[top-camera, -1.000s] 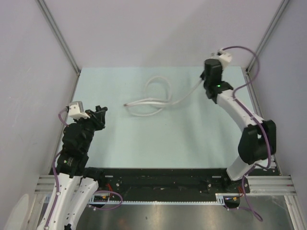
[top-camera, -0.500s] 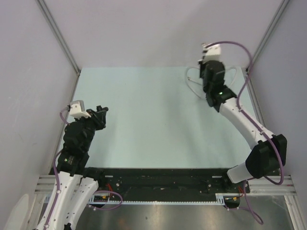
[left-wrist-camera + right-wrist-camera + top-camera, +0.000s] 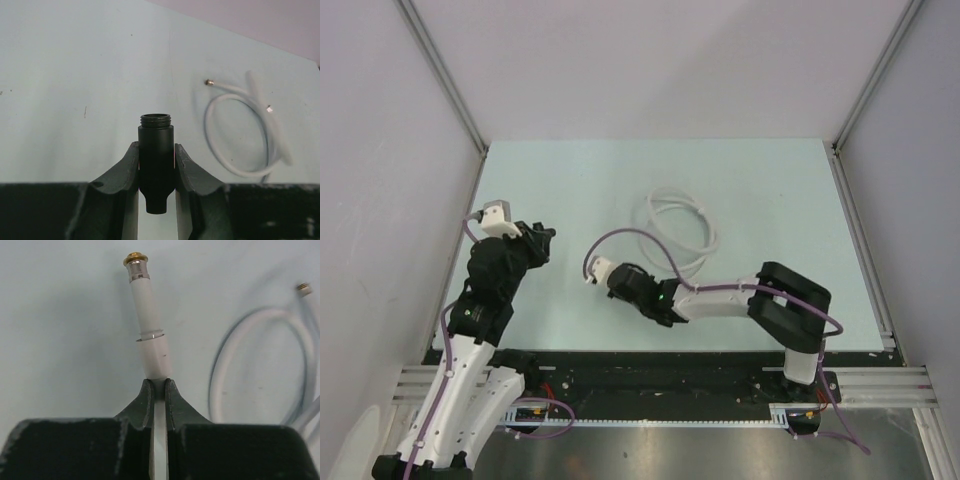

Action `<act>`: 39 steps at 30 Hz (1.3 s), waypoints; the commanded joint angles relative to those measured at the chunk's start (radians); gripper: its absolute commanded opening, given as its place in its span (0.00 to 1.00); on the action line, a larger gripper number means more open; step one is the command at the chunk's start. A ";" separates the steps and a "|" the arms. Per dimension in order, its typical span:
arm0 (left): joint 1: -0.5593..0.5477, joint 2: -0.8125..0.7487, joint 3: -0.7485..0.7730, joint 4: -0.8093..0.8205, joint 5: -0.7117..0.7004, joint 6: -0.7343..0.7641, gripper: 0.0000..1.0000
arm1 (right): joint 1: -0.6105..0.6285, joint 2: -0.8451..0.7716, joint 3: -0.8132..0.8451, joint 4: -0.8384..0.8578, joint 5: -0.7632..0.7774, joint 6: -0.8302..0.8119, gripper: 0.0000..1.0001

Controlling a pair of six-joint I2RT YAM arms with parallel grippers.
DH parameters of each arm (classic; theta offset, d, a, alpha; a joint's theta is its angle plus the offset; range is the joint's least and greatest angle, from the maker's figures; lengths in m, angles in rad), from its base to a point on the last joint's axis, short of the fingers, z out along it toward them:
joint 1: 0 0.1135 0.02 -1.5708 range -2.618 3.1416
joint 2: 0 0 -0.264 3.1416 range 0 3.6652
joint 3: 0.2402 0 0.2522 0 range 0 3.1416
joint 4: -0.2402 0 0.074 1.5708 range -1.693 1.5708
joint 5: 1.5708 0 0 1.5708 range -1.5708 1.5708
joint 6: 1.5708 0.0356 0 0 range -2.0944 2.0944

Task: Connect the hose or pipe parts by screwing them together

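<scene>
In the left wrist view my left gripper [image 3: 156, 148] is shut on a short black pipe fitting [image 3: 156, 137], held upright with its threaded end pointing away. From above, the left gripper [image 3: 540, 240] hovers over the table's left side. My right gripper [image 3: 157, 383] is shut on the white hose [image 3: 153, 357] just behind its end sleeve. The hose's silvery, brass-tipped screw fitting [image 3: 136, 263] sticks out past the fingers. From above, the right gripper [image 3: 630, 285] sits low near the table's front centre. The rest of the hose [image 3: 682, 222] lies coiled behind it.
The pale green table [image 3: 770, 190] is bounded by grey walls on three sides, with metal posts [image 3: 470, 130] at the back corners. The hose's other end [image 3: 210, 82] lies loose on the table. A purple cable [image 3: 620, 238] arches over the right wrist.
The right arm has swung from the far right back corner to the front centre, dragging the hose with it; the coil now lies mid-table. The left arm has shifted slightly forward.
</scene>
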 commanded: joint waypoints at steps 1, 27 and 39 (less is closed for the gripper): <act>0.011 0.008 0.034 0.027 0.013 -0.029 0.00 | 0.077 0.063 -0.001 0.079 -0.044 0.043 0.00; 0.019 0.028 0.036 0.024 0.021 -0.032 0.00 | -0.117 0.037 -0.003 0.061 -0.719 0.104 0.53; 0.019 0.035 0.036 0.025 0.036 -0.032 0.00 | -0.117 0.112 -0.009 0.122 -0.590 0.121 0.53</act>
